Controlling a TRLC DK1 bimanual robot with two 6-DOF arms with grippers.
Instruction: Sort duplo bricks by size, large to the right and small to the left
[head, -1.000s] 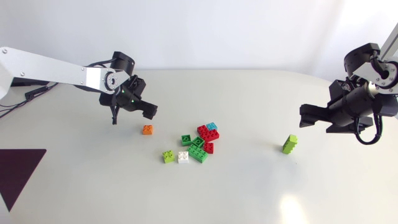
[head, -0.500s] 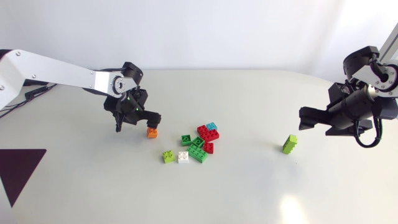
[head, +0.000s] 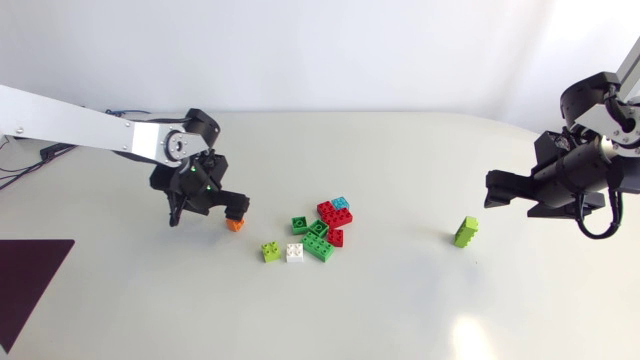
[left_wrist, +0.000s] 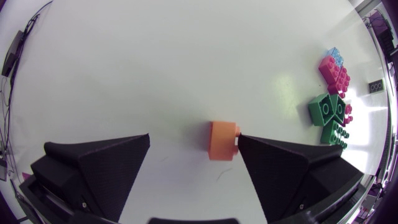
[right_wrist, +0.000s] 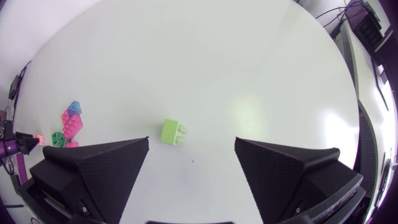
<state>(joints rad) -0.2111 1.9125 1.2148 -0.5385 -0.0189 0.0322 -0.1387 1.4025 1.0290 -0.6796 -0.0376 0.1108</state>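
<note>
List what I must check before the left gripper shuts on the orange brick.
1. Left gripper open: ok.
2. Orange brick between its fingers: ok, but off-centre.
3. Both fingers on the brick: not ok. One finger touches it, and the other stands well apart.
4. Brick clear of the pile: ok, it lies apart from the pile.
5. Fingertips low enough at the table: ok.
6. Right gripper out of the way: ok. It is open at the far side, with the lime brick ahead of it.
</note>
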